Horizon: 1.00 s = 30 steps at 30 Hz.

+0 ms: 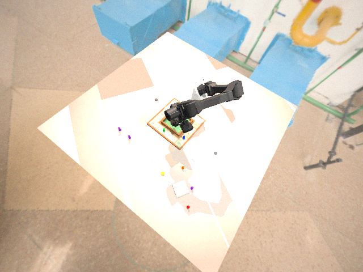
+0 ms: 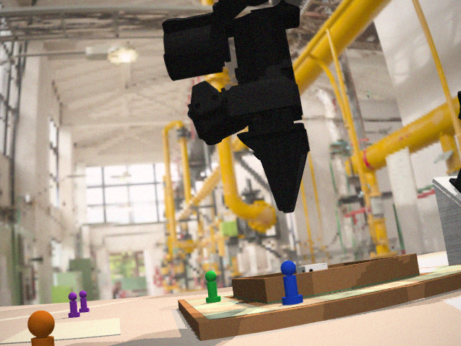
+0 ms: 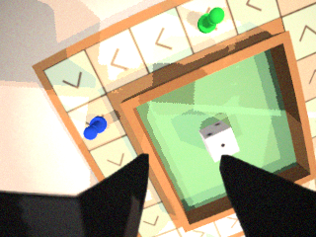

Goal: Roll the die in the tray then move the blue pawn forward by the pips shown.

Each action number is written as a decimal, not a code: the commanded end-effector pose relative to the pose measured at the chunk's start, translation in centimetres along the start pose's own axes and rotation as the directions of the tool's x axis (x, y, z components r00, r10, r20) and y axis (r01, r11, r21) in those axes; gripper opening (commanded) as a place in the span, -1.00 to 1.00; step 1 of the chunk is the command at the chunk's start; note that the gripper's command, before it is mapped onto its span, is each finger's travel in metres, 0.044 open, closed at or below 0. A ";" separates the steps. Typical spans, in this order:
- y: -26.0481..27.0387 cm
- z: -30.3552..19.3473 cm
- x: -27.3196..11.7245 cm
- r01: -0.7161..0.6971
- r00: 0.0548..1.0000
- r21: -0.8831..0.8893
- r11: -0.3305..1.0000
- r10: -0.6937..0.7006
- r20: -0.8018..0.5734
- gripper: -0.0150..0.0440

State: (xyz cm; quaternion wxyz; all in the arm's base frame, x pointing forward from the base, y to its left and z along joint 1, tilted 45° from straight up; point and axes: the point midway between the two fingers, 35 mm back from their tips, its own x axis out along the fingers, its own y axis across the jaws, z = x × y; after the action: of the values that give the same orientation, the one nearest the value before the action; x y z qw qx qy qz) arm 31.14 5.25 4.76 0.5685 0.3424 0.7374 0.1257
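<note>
Top view looks steeply down from afar at the whole bench [image 1: 88, 164]; exterior sits near bench level, close; wrist looks down, seemingly tilted. All share the game board [image 1: 153, 124].

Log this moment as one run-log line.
phase: die dropped | die: lying in tray, one pip up | gripper: open, empty, above tray | blue pawn: upright, untouched
</note>
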 end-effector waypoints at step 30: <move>7.2 -0.2 3.3 -0.048 0.998 -0.823 0.566 0.063 -0.015 0.19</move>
State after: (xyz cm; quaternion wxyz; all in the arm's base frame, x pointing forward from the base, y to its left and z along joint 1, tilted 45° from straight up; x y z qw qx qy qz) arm 33.35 12.25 6.82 0.6659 0.0590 0.5778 0.4682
